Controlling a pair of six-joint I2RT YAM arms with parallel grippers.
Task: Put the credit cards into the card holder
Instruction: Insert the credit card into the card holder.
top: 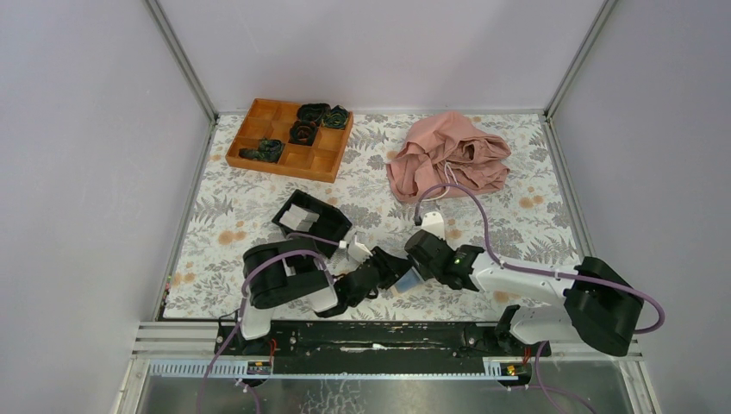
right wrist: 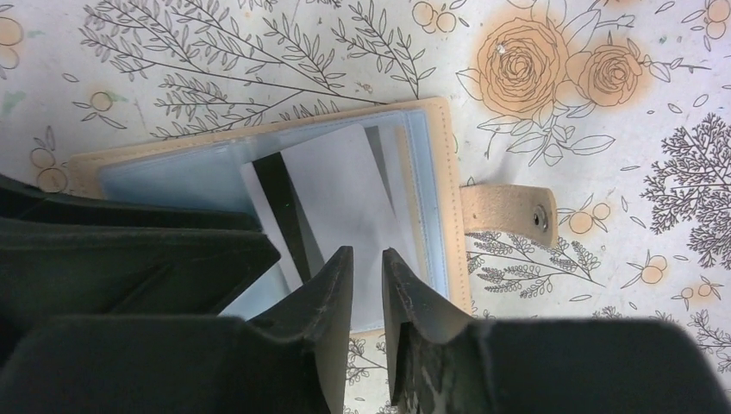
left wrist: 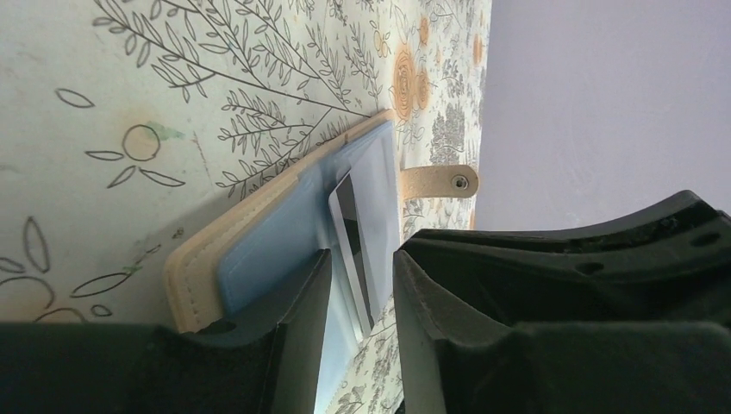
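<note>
Tan card holder (right wrist: 446, 190) mostly hidden in my overhead view; left claw (left wrist: 362, 254) straddles a card (left wrist: 347, 233), grip unclear; right claw (right wrist: 366, 252) barely parted, empty.

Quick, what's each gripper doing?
Left gripper: jaws astride the card holder sleeves; grip cannot be told.
Right gripper: slightly open over a credit card, holding nothing.
</note>
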